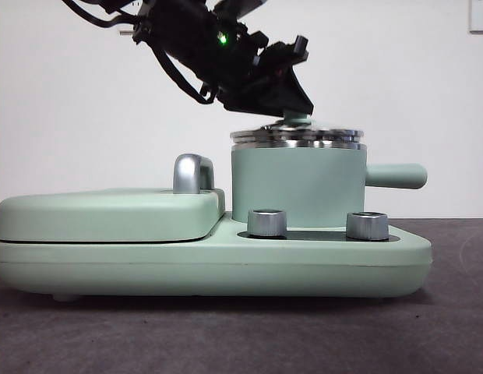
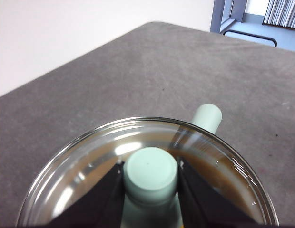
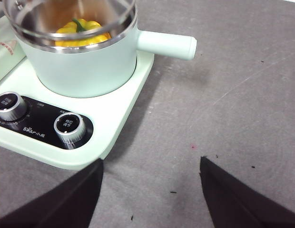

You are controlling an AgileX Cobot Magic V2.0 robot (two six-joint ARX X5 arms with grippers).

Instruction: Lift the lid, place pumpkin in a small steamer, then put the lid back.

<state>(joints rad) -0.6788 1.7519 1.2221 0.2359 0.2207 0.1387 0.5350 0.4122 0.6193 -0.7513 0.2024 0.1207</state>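
At the far left of the front view lies the flat cover (image 1: 109, 212) with its chrome handle (image 1: 192, 173), untouched, on the mint-green appliance base (image 1: 210, 269) that rests on the tabletop (image 1: 241, 335). Moving right, the left hand (image 1: 292, 115) comes down from about ten o'clock onto the lid (image 1: 297, 137); in its wrist view both jaws are clamped against the sides of the knob (image 2: 151, 172), so it is gripping the lid. The lid is held just above the rim of the small steamer (image 1: 297, 187), whose side handle (image 1: 396, 175) points to three o'clock. The pumpkin (image 3: 81, 32) is already inside the pot, seen through the glass. The step in hand looks like the last one, setting the lid back. Next, I judge, the lid should come down onto the rim, the jaws part and the arm lift straight up without dragging the lid askew. The right hand (image 3: 150, 192) waits over the tabletop, jaws spread apart and holding nothing, with the two knobs (image 3: 70, 126) at about ten o'clock.
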